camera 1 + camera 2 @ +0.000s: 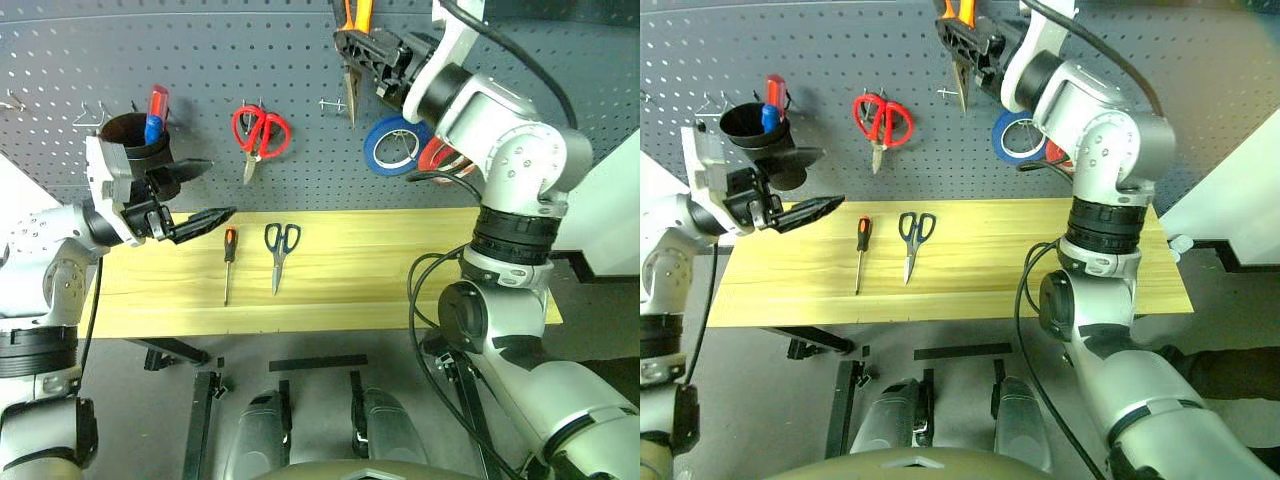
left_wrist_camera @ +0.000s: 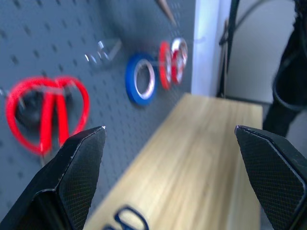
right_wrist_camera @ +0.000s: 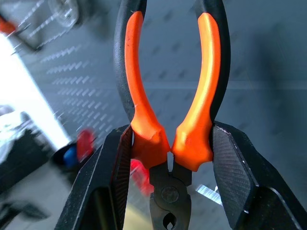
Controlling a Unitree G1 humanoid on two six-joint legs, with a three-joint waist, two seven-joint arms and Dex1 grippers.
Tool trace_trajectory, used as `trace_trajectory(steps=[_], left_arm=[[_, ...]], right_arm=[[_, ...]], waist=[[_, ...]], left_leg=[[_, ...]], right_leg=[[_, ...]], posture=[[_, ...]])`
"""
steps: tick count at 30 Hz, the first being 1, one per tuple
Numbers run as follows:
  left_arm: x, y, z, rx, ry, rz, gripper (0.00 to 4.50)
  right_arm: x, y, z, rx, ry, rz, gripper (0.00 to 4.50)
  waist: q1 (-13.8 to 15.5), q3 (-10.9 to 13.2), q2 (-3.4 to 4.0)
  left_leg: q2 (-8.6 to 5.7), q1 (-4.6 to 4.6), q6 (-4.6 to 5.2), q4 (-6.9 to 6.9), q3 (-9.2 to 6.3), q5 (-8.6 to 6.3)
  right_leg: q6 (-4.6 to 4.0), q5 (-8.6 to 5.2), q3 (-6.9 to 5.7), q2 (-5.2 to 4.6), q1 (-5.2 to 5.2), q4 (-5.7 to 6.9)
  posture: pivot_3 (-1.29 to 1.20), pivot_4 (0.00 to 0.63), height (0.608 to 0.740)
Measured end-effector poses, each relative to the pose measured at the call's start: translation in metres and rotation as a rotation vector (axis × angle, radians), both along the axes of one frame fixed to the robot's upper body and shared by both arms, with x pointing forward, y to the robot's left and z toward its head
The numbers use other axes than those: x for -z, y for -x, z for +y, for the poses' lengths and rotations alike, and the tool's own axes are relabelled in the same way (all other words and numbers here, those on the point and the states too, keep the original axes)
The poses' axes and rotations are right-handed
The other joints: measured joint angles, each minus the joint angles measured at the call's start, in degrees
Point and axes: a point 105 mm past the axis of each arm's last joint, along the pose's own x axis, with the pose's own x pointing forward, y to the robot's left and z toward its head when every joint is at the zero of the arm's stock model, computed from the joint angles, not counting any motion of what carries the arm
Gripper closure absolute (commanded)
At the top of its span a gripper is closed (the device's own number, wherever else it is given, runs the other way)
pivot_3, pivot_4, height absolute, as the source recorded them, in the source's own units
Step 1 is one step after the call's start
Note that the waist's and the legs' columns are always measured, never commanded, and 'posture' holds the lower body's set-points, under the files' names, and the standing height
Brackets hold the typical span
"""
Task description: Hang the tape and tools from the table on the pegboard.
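Note:
My right gripper (image 1: 356, 58) is raised in front of the dark pegboard (image 1: 300, 50) and is shut on the pliers (image 3: 169, 143). Their orange handles point up and the nose points down. On the wooden table (image 1: 350, 285) lie the orange-and-black screwdriver (image 1: 229, 262) and, just to its right, the dark-handled scissors (image 1: 279, 250). My left gripper (image 1: 215, 190) hovers open above the table's left end and holds nothing. A whitish tape roll (image 2: 181, 56) hangs on the board beside a red roll (image 2: 164, 64); my right arm hides the whitish one and part of the red one in the eye views.
On the board hang red-handled scissors (image 1: 260, 133), a blue roll (image 1: 394, 145) and a black cup (image 1: 133, 140) holding a red-and-blue tool (image 1: 156, 113). A bare metal hook (image 1: 333, 103) sticks out just left of the pliers' nose. More hooks (image 1: 90, 115) sit at the far left.

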Motion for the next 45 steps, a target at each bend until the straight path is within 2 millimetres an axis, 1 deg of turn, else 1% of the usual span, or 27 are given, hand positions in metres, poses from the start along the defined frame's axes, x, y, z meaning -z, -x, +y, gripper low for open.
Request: trace_trajectory(steps=[3, 6, 9, 13, 18, 25, 34, 42, 45], left_arm=[[-0.008, -0.004, -0.003, 0.007, 0.023, -0.021, 0.0], [-0.014, -0.011, -0.006, 0.008, 0.076, -0.032, 0.0], [-0.023, -0.017, -0.011, 0.014, 0.116, -0.054, 0.0], [-0.029, -0.021, -0.011, 0.012, 0.119, -0.078, 0.0], [-0.025, -0.027, -0.015, 0.017, 0.114, -0.074, 0.0], [-0.031, -0.035, -0.017, -0.004, 0.111, -0.104, 0.0], [-0.028, -0.038, -0.016, -0.017, 0.096, -0.108, 0.0], [-0.027, -0.039, -0.014, -0.032, 0.077, -0.107, 0.0], [-0.026, -0.039, -0.014, -0.035, 0.074, -0.108, 0.0]], right_arm=[[0.002, -0.014, 0.002, 0.055, 0.004, -0.012, 2.42], [0.0, -0.026, 0.006, 0.099, 0.013, -0.038, 2.42], [-0.002, -0.033, 0.012, 0.115, 0.027, -0.064, 2.42], [-0.001, -0.039, 0.018, 0.119, 0.044, -0.081, 2.42], [-0.002, -0.045, 0.022, 0.132, 0.058, -0.083, 2.42], [0.001, -0.049, 0.029, 0.151, 0.075, -0.101, 2.42], [0.019, -0.051, 0.05, 0.135, 0.129, -0.074, 2.42], [0.044, -0.053, 0.053, 0.136, 0.19, -0.015, 2.42], [0.048, -0.053, 0.053, 0.14, 0.211, 0.0, 2.42]], waist=[[-0.4, -0.1, 0.03], [-1.2, -0.1, 0.0], [-1.6, -0.2, -0.02], [-2.7, -0.3, 0.02], [-2.9, -0.4, 0.02], [-3.0, -0.6, 0.05], [-3.2, -1.0, 0.05], [-3.1, -1.2, 0.05], [-3.1, -1.2, 0.05]], left_leg=[[0.0, 0.22, 0.0, -0.02, -0.01, 0.0], [0.0, 0.28, 0.0, -0.01, -0.01, 0.0], [0.01, 0.33, 0.0, -0.01, -0.01, 0.0], [0.01, 0.4, 0.0, -0.01, -0.01, 0.01], [0.02, 0.45, -0.02, -0.01, -0.01, 0.02], [0.02, 0.47, -0.02, -0.01, 0.01, 0.02], [0.02, 0.48, -0.03, 0.0, -0.01, 0.02], [0.02, 0.48, -0.03, -0.01, -0.03, 0.02], [0.01, 0.48, -0.03, -0.03, -0.05, 0.02]], right_leg=[[0.0, 0.0, 0.01, 0.0, 0.2, 0.01], [0.0, 0.0, 0.03, 0.0, 0.27, 0.01], [0.0, 0.0, 0.04, 0.0, 0.28, 0.03], [0.0, 0.0, 0.05, 0.0, 0.33, 0.08], [0.0, 0.0, 0.08, 0.0, 0.34, 0.12], [0.0, 0.0, 0.1, 0.0, 0.34, 0.13], [0.0, 0.0, 0.11, 0.0, 0.34, 0.17], [0.0, 0.0, 0.11, 0.0, 0.34, 0.16], [0.0, 0.0, 0.1, 0.0, 0.34, 0.16]], posture=[[0.02, 0.071, 0.732], [0.02, 0.07, 0.732], [0.02, 0.069, 0.732], [0.02, 0.07, 0.732], [0.03, 0.067, 0.732], [0.03, 0.069, 0.732], [0.03, 0.074, 0.732], [0.03, 0.081, 0.732], [0.03, 0.081, 0.732]])
